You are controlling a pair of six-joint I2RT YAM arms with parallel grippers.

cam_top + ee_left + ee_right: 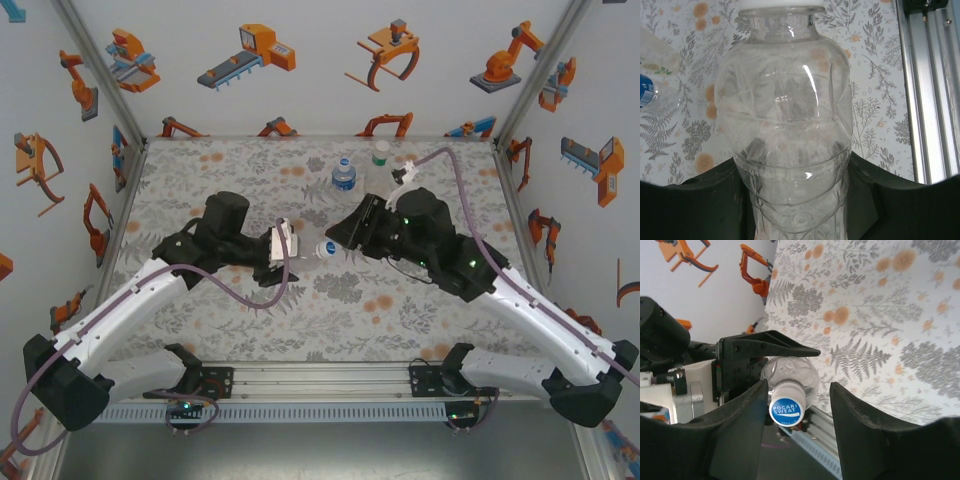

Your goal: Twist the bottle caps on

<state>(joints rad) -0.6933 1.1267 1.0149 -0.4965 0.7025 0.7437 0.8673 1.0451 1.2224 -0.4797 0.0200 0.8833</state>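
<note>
My left gripper (283, 243) (795, 200) is shut on the clear unlabelled bottle (305, 250) (785, 125) and holds it on its side above the mat. The bottle's neck points right, at my right gripper (345, 235) (799, 390). A white cap (787, 408) with a blue printed top sits on the neck; its white edge (781, 4) shows at the top of the left wrist view. The right jaws stand open short of this cap. The left finger (740, 425) is clear of it, and the right finger (860, 425) is well clear.
Two more bottles stand upright at the back of the mat: one with a blue label (344, 176) and a white cap, and a pale one (379, 160) with a greenish cap. A metal rail (320, 380) runs along the near edge. Patterned walls enclose both sides.
</note>
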